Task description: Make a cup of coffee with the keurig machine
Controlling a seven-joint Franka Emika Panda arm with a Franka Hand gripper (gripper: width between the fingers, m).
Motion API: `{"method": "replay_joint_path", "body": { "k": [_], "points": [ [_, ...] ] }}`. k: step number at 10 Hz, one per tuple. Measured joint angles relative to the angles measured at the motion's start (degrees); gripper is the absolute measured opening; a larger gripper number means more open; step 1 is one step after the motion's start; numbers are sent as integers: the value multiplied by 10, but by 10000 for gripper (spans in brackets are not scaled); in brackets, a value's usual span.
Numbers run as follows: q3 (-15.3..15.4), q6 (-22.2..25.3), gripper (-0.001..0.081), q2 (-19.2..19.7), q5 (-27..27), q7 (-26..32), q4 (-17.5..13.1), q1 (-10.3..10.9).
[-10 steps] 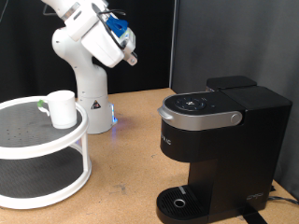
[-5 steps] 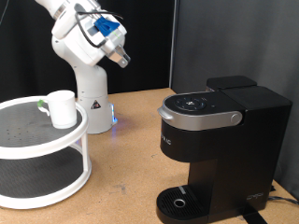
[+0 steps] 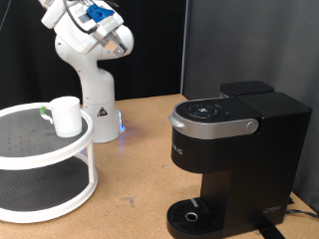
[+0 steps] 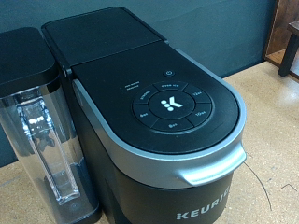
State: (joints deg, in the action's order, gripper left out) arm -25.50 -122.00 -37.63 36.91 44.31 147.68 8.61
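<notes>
The white cup [image 3: 66,116] stands on the top tier of a white round shelf [image 3: 30,149] at the exterior view's left. The black keurig machine [image 3: 234,149] stands at the right with its silver-grey lid handle [image 3: 214,126] down and its drip tray [image 3: 189,213] bare. My gripper [image 3: 120,42] is high at the top left, above and right of the cup, far from the machine, with nothing seen in it. The wrist view shows the machine's button panel [image 4: 173,103] and its water tank [image 4: 42,131]. My fingers do not show there.
The white robot base [image 3: 92,95] stands behind the shelf. A small green mark is on the cup's handle. The shelf's lower tier [image 3: 40,189] holds nothing I can see. The wooden table [image 3: 135,169] runs between shelf and machine.
My gripper has risen and swung towards the exterior view's left, away from the machine. The cup and the machine have not moved.
</notes>
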Motion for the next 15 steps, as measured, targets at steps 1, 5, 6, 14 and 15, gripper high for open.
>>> {"method": "replay_joint_path", "body": {
  "k": [1, 5, 6, 14, 15],
  "points": [
    [0, -2, 0, 0, 0, 0, 1, 0],
    [-40, 126, 0, -6, -45, 33, -15, -5],
    [-51, 172, 0, -6, -70, 33, -27, -10],
    [-77, 277, 0, -18, -164, 54, -49, -35],
    [-80, 277, 0, -24, -171, 58, -46, -43]
  ]
}}
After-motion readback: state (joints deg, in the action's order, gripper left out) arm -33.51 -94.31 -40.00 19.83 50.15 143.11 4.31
